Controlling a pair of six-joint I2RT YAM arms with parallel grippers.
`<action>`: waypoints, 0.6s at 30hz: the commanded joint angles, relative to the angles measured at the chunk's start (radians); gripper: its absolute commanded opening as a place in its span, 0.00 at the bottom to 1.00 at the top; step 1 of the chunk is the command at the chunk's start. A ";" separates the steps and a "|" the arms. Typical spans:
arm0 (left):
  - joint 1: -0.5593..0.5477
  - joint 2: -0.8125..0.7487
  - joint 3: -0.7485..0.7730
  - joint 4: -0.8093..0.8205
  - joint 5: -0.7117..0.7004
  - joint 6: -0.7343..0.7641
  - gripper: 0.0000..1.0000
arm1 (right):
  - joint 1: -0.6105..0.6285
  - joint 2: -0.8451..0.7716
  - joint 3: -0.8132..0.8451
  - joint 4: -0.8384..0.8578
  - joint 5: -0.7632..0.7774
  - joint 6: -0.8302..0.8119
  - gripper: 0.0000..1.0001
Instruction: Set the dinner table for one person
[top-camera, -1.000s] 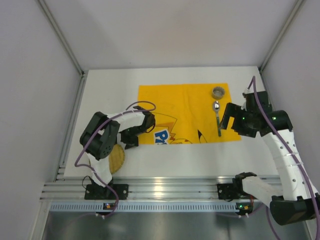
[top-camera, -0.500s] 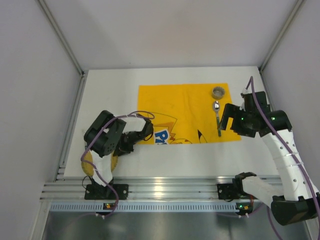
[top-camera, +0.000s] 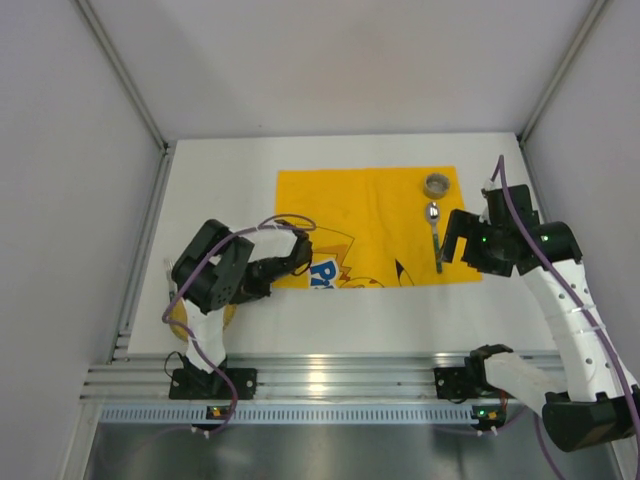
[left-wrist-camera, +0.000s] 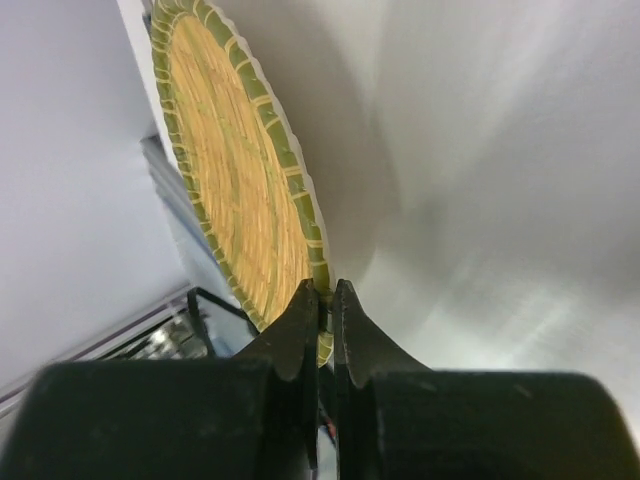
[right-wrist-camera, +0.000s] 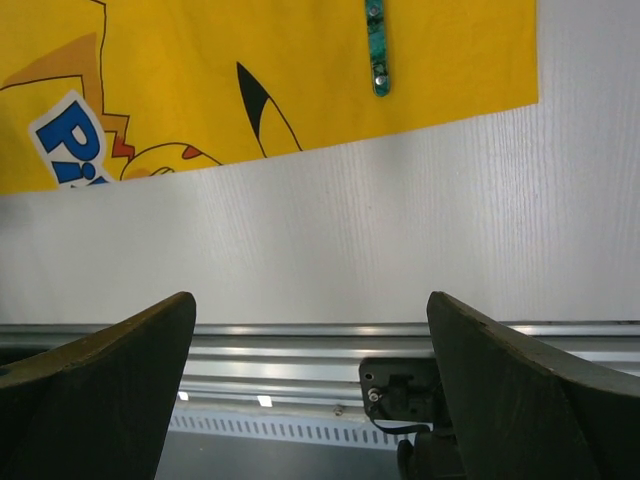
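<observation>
Over dinner table (top-camera: 400, 310) | left fingers (left-wrist-camera: 296, 335) clamped on woven plate (left-wrist-camera: 230, 180) rim | right fingers (right-wrist-camera: 100, 370) apart

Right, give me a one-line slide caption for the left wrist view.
Left gripper shut on the rim of a round woven straw mat edged in green.

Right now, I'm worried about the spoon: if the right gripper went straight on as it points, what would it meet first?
From the open right gripper, probably the bare dinner table, just short of the yellow placemat. The spoon handle lies beyond that line; depth is unclear.
</observation>
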 joint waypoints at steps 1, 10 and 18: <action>-0.036 -0.045 0.159 -0.076 -0.034 -0.011 0.00 | 0.012 -0.012 0.007 0.035 0.017 -0.006 1.00; -0.084 -0.005 0.636 -0.213 -0.036 0.081 0.00 | 0.010 -0.012 0.016 0.035 0.049 -0.012 1.00; -0.193 0.186 1.162 -0.211 0.036 0.161 0.00 | 0.010 -0.024 0.008 0.026 0.064 -0.014 1.00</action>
